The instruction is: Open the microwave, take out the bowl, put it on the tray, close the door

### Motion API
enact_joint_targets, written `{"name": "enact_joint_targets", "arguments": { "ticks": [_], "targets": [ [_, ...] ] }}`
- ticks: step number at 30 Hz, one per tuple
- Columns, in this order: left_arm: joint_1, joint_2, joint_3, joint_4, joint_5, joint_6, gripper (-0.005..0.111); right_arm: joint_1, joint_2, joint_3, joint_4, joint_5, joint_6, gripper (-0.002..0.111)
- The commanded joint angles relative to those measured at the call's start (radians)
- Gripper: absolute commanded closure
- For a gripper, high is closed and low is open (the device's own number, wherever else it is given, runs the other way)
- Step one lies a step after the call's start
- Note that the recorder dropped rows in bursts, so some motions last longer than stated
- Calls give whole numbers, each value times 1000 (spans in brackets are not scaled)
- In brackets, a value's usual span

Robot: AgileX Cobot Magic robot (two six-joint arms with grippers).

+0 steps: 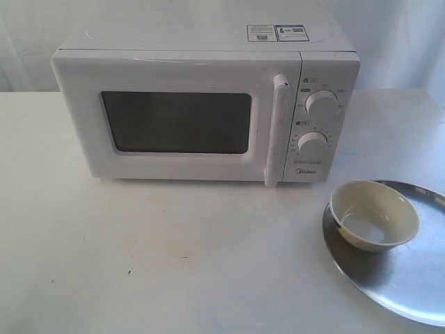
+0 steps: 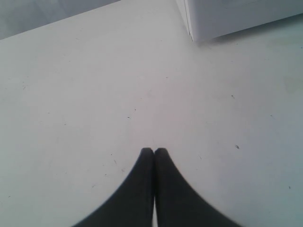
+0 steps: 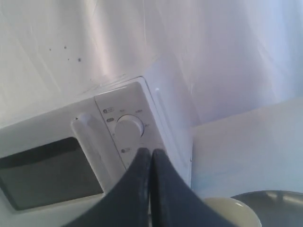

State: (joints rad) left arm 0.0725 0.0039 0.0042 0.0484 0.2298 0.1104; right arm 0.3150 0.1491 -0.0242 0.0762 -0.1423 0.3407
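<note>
The white microwave [image 1: 201,104] stands at the back of the table with its door [image 1: 174,122] shut and the bar handle [image 1: 278,129] upright. The cream bowl [image 1: 373,214] sits on the silver tray [image 1: 410,278] at the front right. Neither gripper shows in the exterior view. My left gripper [image 2: 154,150] is shut and empty over bare table, a corner of the microwave [image 2: 227,19] ahead of it. My right gripper [image 3: 151,151] is shut and empty, facing the microwave [image 3: 94,142] and its dials, with the bowl [image 3: 232,210] and the tray [image 3: 279,208] below.
White table [image 1: 139,257] runs in front of and to the left of the microwave. A white curtain [image 1: 403,35] hangs behind. The tray reaches the table's front right edge.
</note>
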Motion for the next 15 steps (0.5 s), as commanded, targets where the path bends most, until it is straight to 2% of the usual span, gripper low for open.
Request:
{"name": "enact_joint_targets", "arguments": {
  "ticks": [1, 7, 12, 15],
  "targets": [
    [-4, -4, -4, -4, 2, -2, 107, -27, -130, 24, -50, 60, 4, 108],
    [-4, -4, -4, -4, 2, -2, 107, -27, -149, 24, -261, 283, 4, 108],
    [-4, -4, -4, -4, 4, -2, 107, -27, -149, 24, -248, 450, 4, 108],
    [-4, -4, -4, -4, 2, -2, 107, -27, -149, 24, -248, 463, 4, 108]
  ]
}}
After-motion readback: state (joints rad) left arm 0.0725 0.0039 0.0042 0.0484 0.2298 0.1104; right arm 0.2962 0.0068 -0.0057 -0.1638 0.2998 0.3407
